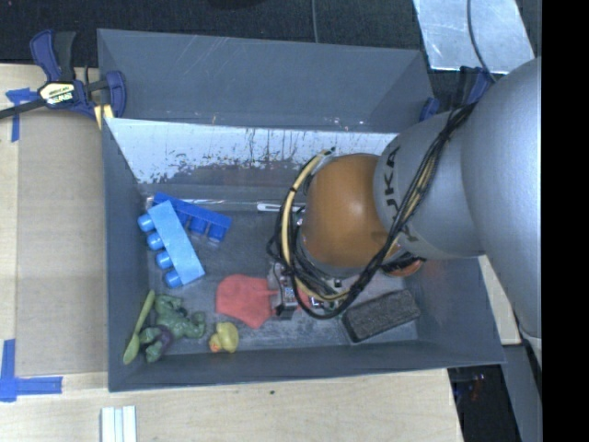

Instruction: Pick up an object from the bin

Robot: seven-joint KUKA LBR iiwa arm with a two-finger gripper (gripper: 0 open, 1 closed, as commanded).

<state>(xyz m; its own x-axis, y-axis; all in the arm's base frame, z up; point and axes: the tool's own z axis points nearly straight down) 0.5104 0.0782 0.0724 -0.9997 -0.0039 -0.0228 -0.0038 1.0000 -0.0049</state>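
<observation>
Camera view looks down into the grey metal bin [276, 90], where everything seen lies on the floor and nothing is lifted.

Well left of the flat red soft lump [244, 299], and a little lower, lies a green plastic toy figure [175, 325]. Up and left of the lump is a light blue studded plastic brick [175, 242], with a darker blue brick [204, 221] touching its upper end. Just below the lump's left end lies a small yellow toy [224, 339].

The claw [283, 295] is low in the bin at the lump's right edge, under the arm's orange cover [340, 215]. I cannot tell how far it is open, nor whether it has hold of anything. Right of the lump, beyond the claw, lies a dark grey rectangular foam block [380, 314].

By my reading the descent is done. The red lump is the nearest thing, and the grasp and lift out of the bin are not yet shown.
</observation>
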